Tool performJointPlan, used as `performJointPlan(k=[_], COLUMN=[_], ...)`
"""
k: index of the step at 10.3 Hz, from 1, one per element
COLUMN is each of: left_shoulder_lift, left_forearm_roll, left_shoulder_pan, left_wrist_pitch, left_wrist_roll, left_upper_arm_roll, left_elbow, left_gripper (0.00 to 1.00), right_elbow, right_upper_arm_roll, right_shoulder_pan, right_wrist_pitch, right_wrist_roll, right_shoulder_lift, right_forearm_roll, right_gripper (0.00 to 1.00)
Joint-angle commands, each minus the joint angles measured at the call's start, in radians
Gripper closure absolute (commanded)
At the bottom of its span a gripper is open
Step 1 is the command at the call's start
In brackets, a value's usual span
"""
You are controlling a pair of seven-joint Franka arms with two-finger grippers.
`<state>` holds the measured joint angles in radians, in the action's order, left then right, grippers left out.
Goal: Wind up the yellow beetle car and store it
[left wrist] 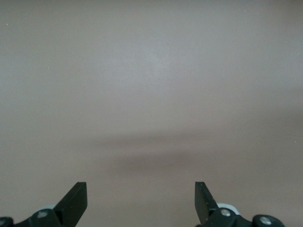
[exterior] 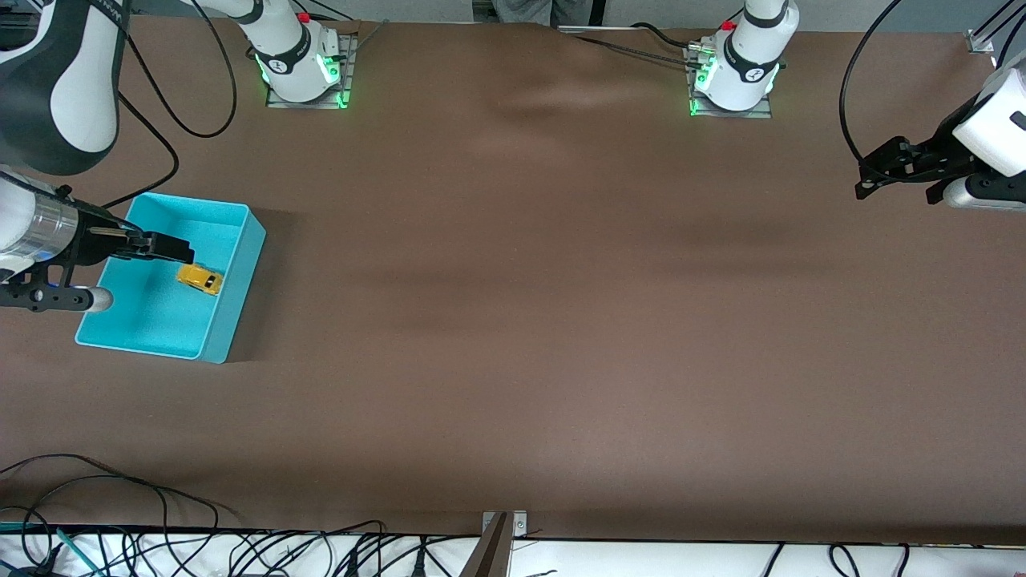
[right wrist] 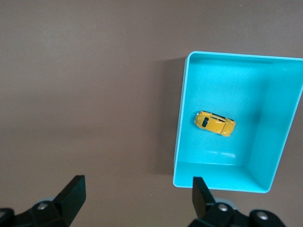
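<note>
Yellow beetle car (exterior: 199, 279): on its wheels on the floor of the turquoise bin (exterior: 232, 316), middle left of the front view.
Right gripper (exterior: 180, 252): jaws spread, holding nothing, over the bin beside the car.
Left gripper (exterior: 870, 183): jaws apart, empty, waiting above bare table at the right edge of the frame.
Step in hand: storing looks finished; whether the car was wound cannot be seen.
Next move: probably only lifting the right gripper away from the bin.

Matt brown desk (exterior: 561, 320), smooth, like a soft cloth cover, with faint waves. Turquoise bin (exterior: 232, 308) of smooth plastic, slight sheen inside. Yellow beetle car (exterior: 199, 280) glossy, like painted metal or plastic. Matt black plastic on left pincer (left wrist: 141, 198) and right pincer (right wrist: 138, 194).
</note>
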<state>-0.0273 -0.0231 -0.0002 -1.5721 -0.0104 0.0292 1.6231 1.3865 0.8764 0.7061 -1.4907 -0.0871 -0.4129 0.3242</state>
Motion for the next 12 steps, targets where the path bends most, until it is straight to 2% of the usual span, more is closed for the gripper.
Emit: performJointPlan(k=[1,2,3,4,6,7,8,10,12], left_shoulder_lift=[0.015,0.027,0.033,0.044,0.052,0.052,0.052,0.053,0.053], left_forearm_roll=[-0.018,-0.018,-0.018,-0.018,-0.018,-0.018,-0.018,-0.018,-0.018], left_shoulder_pan=[0.012,0.012,0.012,0.014,0.012,0.014,0.014,0.014,0.014], left_wrist_pitch=[0.009,0.006,0.007,0.007,0.007,0.007,0.007,0.007,0.007], left_wrist_roll=[0.001,0.001,0.001,0.001,0.001,0.001,0.001,0.001,0.001], left_upper_arm_roll=[0.003,0.003,0.005,0.005,0.005,0.005,0.005,0.005,0.005], left_elbow=[-0.028,-0.029,-0.041,-0.063,-0.065,-0.065,-0.069,-0.069,-0.069], left_gripper=[0.00,0.00,0.00,0.00,0.00,0.00,0.00,0.00,0.00], right_elbow=[-0.003,-0.004,0.002,0.006,0.031,0.069,0.113,0.176,0.187], right_upper_arm_roll=[-0.058,-0.218,-0.419,-0.554,-0.696,-0.803,-0.857,-0.864,-0.869], right_shoulder_pan=[-0.034,-0.165,-0.294,-0.404,-0.553,-0.639,-0.687,-0.694,-0.697], right_wrist_pitch=[-0.003,-0.006,-0.029,-0.033,-0.034,-0.058,-0.083,-0.115,-0.126], right_wrist_roll=[0.021,0.050,0.103,0.133,0.133,0.135,0.138,0.138,0.138], right_shoulder_lift=[0.043,0.075,0.124,0.143,0.181,0.215,0.245,0.288,0.295], right_forearm_roll=[-0.028,-0.080,-0.196,-0.242,-0.252,-0.298,-0.327,-0.330,-0.352], right_gripper=[0.00,0.00,0.00,0.00,0.00,0.00,0.00,0.02,0.02])
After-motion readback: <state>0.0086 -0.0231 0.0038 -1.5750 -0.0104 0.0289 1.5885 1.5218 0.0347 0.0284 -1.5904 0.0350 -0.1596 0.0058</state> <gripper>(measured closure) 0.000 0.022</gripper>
